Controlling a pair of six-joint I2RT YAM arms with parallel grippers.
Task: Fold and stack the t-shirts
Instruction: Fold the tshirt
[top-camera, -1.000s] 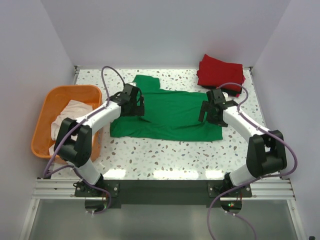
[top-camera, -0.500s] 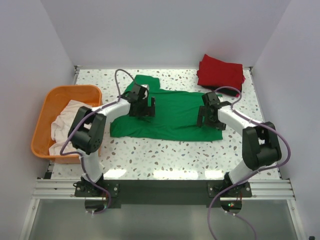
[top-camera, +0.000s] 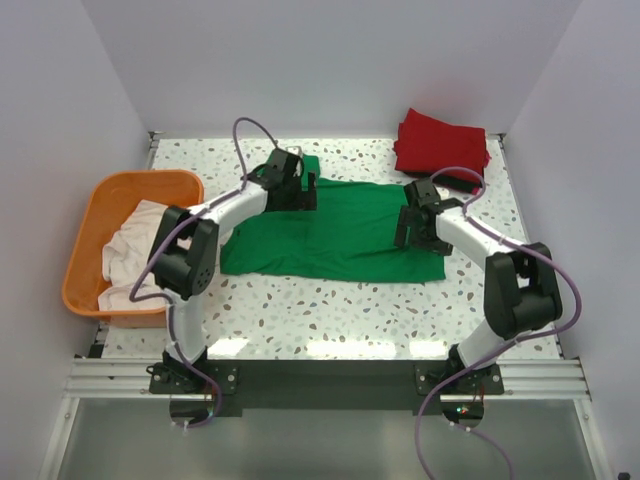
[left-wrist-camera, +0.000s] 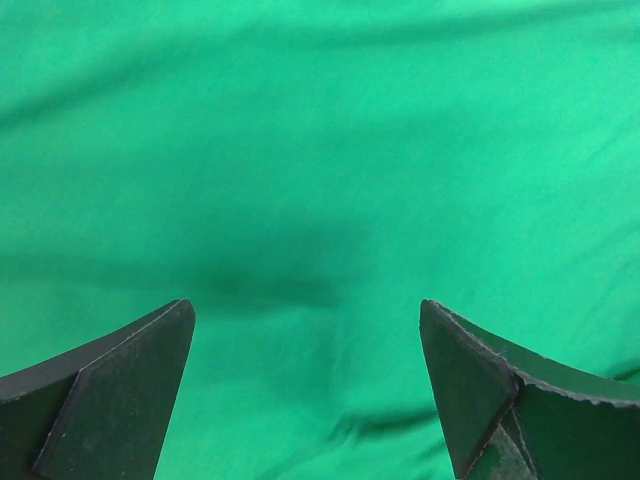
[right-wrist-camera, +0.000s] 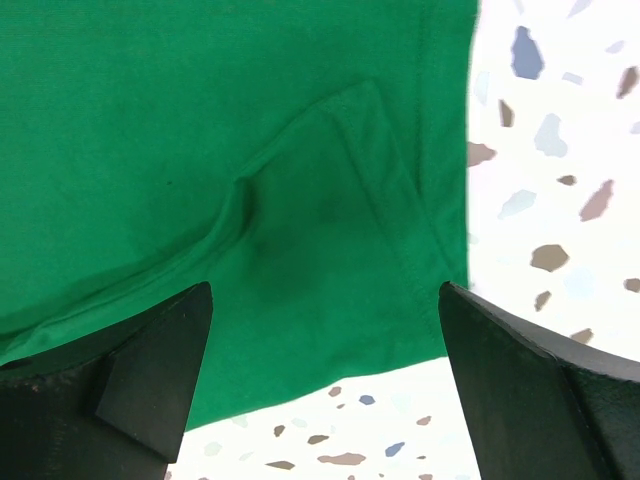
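Observation:
The bright green t-shirt (top-camera: 345, 228) lies spread flat in the middle of the table. My left gripper (top-camera: 302, 192) is open just above its far left part, near the collar; the left wrist view shows only green cloth (left-wrist-camera: 320, 150) between the fingertips (left-wrist-camera: 140, 370). My right gripper (top-camera: 410, 228) is open over the shirt's right side; its wrist view shows a green hem corner (right-wrist-camera: 400, 230) and bare table below. The red t-shirt (top-camera: 442, 142) lies folded at the back right, with a dark edge (top-camera: 463, 184) under it. The off-white t-shirt (top-camera: 130, 245) lies crumpled in the basket.
The orange plastic basket (top-camera: 88, 215) stands at the table's left edge. White walls close in the back and both sides. The speckled tabletop (top-camera: 330, 310) shows in front of the green shirt.
My left gripper has moved from the shirt's left edge toward the far side, near the collar. My right gripper has stayed almost in place. The shirt's far left flap is now partly hidden by my left gripper.

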